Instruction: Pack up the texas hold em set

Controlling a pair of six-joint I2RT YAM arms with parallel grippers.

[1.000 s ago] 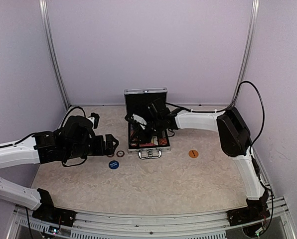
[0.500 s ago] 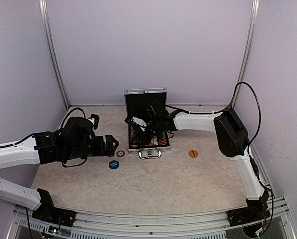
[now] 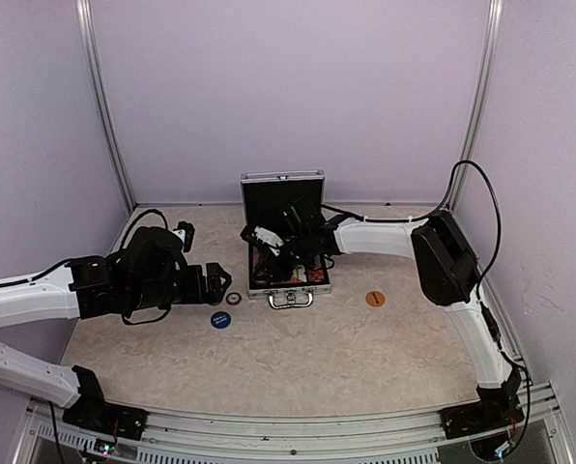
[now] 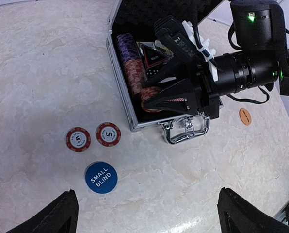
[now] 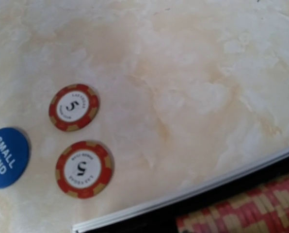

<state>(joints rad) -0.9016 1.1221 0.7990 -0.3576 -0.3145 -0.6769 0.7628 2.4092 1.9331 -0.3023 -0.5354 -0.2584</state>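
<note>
The left gripper (image 4: pixel 145 213) stands wide open and empty, near two loose chips (image 4: pixel 108 134) and the blue button (image 4: pixel 101 177). The right gripper (image 4: pixel 168 92) reaches into the open case (image 4: pixel 121 82) at the back of the marbled table (image 4: pixel 42 68), jaws narrow; whether it holds something I cannot tell. The flat chips may slide away on this smooth surface when pinched, and the two arms, so near, may collide. Plain lilac walls (image 3: pixel 288 87) close the cell.

the right gripper (image 4: pixel 152 91) hides much of what lies in the case (image 4: pixel 121 83); whether it grips anything you cannot tell. in the right wrist view the left edge cuts the small blind button (image 5: pixel 6 158).
</note>
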